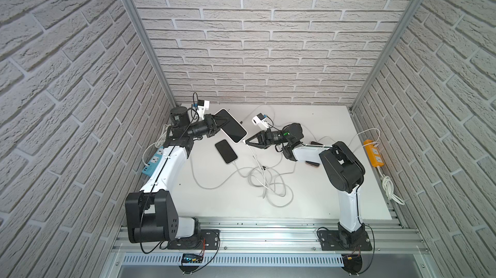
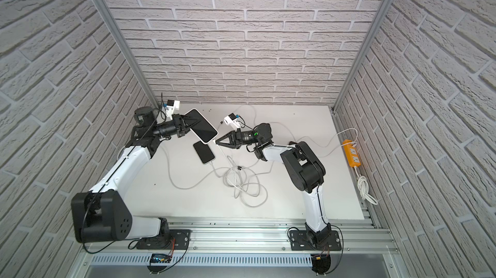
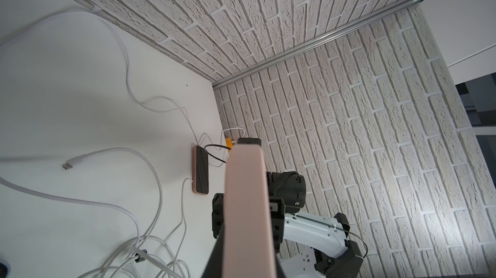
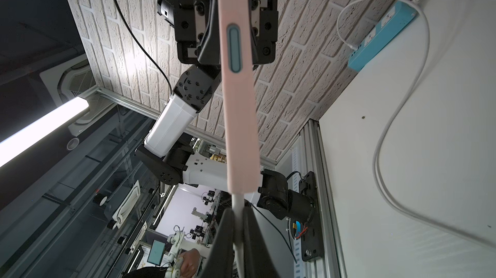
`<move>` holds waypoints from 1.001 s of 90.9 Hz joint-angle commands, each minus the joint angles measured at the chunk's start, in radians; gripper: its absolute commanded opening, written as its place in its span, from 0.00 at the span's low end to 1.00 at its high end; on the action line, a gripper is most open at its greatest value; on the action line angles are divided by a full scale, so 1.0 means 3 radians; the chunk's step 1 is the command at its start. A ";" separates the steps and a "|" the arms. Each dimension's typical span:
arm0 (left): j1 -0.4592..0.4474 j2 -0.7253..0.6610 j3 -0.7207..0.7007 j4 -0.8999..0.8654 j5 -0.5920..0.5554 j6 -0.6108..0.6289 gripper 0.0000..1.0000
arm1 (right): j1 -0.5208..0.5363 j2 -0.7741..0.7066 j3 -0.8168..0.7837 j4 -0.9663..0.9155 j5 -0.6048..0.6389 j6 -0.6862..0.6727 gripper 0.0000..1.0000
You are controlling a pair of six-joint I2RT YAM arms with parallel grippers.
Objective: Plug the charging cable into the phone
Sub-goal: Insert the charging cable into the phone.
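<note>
Phone [image 1: 231,126] is pinched by left jaws, cable [image 4: 237,201] by right jaws and pressed at the phone's 4 o'clock end; seating seems nearly done.

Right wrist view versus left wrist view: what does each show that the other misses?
Right wrist only: the white plug pinched in the right gripper, meeting the end of the held phone, and the blue power strip. Left wrist only: a second phone lying flat on the table and a loose connector. Both: the held phone's pink edge.
</note>
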 commanded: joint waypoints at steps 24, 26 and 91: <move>-0.0363 -0.0206 -0.0063 -0.0676 0.0677 0.0369 0.00 | -0.0001 0.0237 0.0486 0.0065 0.0689 0.0094 0.03; -0.0361 -0.0205 -0.0066 -0.0681 0.0677 0.0372 0.00 | -0.0004 0.0246 0.0500 0.0065 0.0686 0.0099 0.03; -0.0377 -0.0263 -0.0106 -0.0741 0.0653 0.0388 0.00 | -0.0091 0.0521 0.0955 0.0066 0.0787 0.0182 0.03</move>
